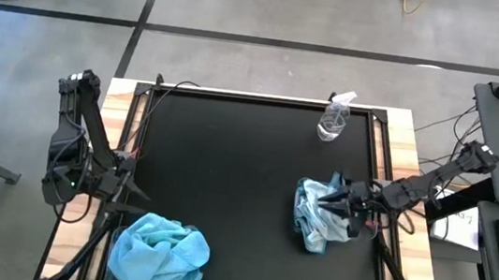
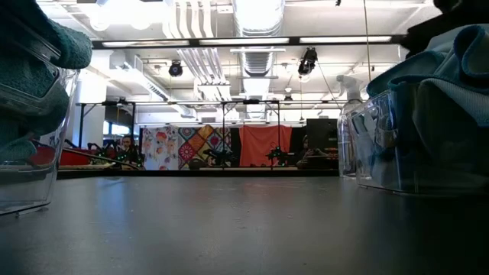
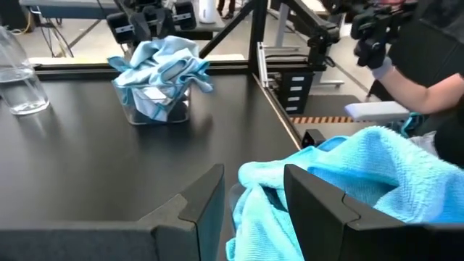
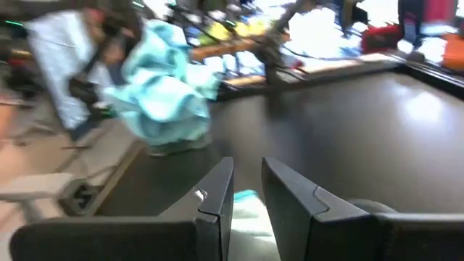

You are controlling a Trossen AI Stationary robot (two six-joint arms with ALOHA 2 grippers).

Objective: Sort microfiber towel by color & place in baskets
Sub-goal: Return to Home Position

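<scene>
**Homing: both bins loaded, retract clean**

Black table is bare mid-frame. Turquoise towels heap over the left basket at the high view's lower left. Paler towels fill the right basket, right of centre. Left gripper sits just beside its heap, fingers spread, empty. Right gripper hangs over the pale pile, fingers slightly apart, pinching nothing visible. Suggest lifting the right one straight up first so no cloth snags, then swinging back clear of the spray bottle, upper right.
</scene>
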